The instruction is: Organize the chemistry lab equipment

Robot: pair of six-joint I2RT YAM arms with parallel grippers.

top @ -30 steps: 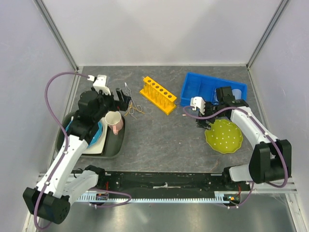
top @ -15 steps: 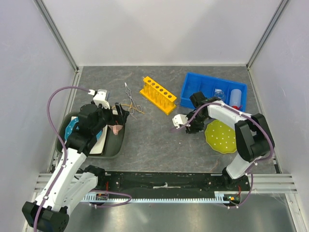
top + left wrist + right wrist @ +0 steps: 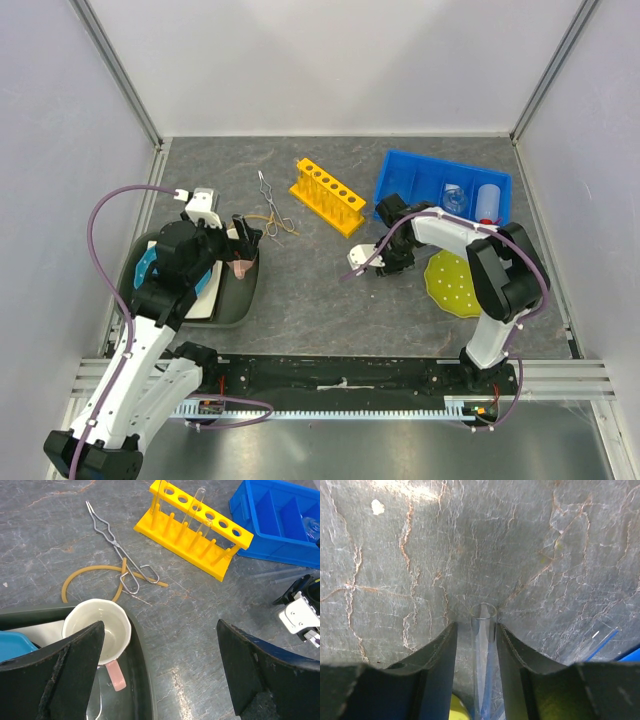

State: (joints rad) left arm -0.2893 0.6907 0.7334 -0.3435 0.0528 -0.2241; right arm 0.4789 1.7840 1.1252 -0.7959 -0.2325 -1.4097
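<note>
R arm has come down to the desk, just left of the green dotted plate; L arm has pulled back twd the tray.

Clear test tube lies flat on the desk, open mouth away from the wrist cam, betw the jaws of the right end effector; jaws roughly half closed and straddling it, a sliver of gap showing on one side, so not clamped yet as far as seen. Left end effector spread wide, holding nothing, hanging over the cream mug.

Progress, approx: glass flask and white squeeze bottle sit in the bin; three tubes look to be standing in the yellow test-tube rack; so prob. under halfway. Left to do: this tube; a couple more clear tubes on the desk by the bin; metal tongs and tan rubber loop, lying crossed and touching, near the rack.
</note>
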